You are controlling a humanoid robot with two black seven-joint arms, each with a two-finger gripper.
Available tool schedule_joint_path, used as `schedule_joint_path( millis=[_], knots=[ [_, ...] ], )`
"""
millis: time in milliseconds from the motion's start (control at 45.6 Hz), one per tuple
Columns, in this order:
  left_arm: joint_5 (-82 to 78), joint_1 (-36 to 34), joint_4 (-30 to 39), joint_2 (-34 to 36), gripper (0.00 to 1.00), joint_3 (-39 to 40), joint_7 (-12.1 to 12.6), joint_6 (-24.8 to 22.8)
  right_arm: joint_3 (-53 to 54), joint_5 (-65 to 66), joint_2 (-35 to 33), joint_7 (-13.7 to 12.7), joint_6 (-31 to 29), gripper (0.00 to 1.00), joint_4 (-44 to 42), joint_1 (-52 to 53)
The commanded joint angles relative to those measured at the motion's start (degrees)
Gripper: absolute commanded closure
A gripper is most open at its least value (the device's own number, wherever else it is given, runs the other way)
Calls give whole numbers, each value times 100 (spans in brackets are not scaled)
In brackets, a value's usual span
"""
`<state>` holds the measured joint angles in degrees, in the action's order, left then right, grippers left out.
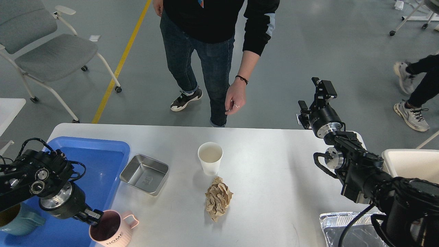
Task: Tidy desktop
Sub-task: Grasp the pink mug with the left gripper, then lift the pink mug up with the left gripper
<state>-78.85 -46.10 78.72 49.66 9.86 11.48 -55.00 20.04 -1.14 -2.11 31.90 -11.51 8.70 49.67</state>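
Surface (274,164) is holding a paper cup (210,157) and crumpled paper (218,200), between both claws. Left claw (93,216) is pinching the pink mug (111,229) rim. Right claw (313,96) is sitting spread, lifted.

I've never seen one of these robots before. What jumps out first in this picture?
Two black robot arms frame a large white desktop: the left gripper sits at the rim of a pink ribbed mug marked HOME, near a blue plastic tray, while the right gripper is raised over the far right corner. In the middle stand a white paper cup and a crumpled brown paper ball, with a person standing just beyond the table.
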Motion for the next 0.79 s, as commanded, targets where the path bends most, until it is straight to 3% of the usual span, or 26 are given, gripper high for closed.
schedule_joint_path(
  millis=[0,439,768],
  knots=[
    [-34,-4,-6,0,100,7,3,104,0,0,0,0,0,0,0,-1],
    [1,-575,-164,-202,100,86,-102,236,0,0,-9,0,0,0,0,16],
    [133,-1050,-146,-246,100,139,-59,0,0,0,-150,0,0,0,0,34]
  ],
)
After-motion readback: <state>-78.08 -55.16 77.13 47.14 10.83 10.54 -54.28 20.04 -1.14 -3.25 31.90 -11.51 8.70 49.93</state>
